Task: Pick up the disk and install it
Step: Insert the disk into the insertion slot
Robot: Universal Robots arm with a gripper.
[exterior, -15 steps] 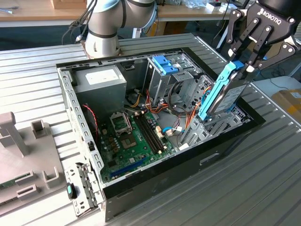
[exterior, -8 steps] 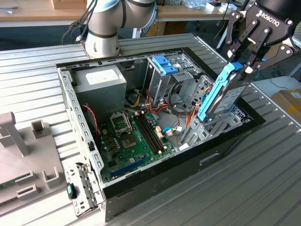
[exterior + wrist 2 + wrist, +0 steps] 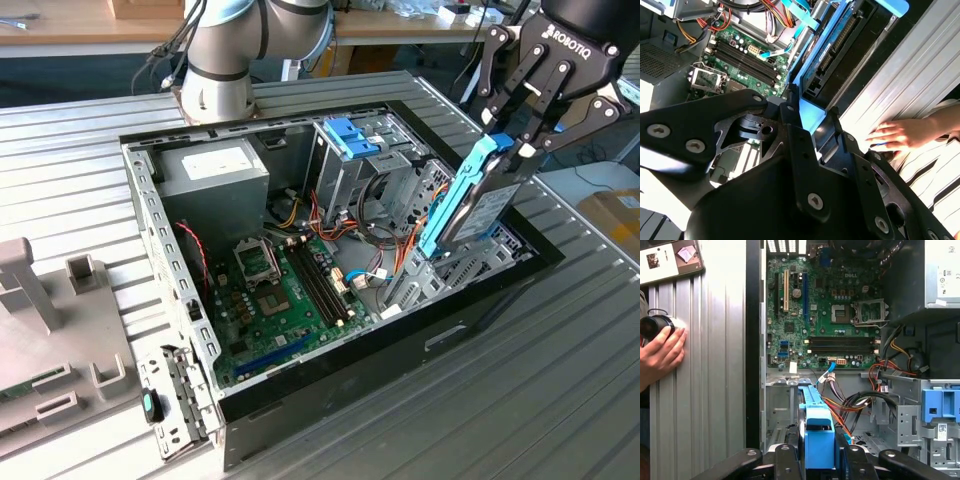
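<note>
Install step in hand: tool (image 3: 510, 150) clamped on disk (image 3: 488, 212), which is held on edge and tilted, low end just inside PC case (image 3: 330, 375) at its end twd exterior view's right. Next move prob. needs rail squared w/ drive bay (image 3: 452, 276), slow push.

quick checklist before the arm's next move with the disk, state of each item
1. Grip: gripper shut on the disk's upper end - ok.
2. Disk seated in the case: it stands tilted, mostly above the rim - not ok.
3. Disk's alignment for going in: cannot tell.
4. Cables clear of the disk's lower end: cannot tell.
5. People clear: a hand rests on the table by the case - not ok.
</note>
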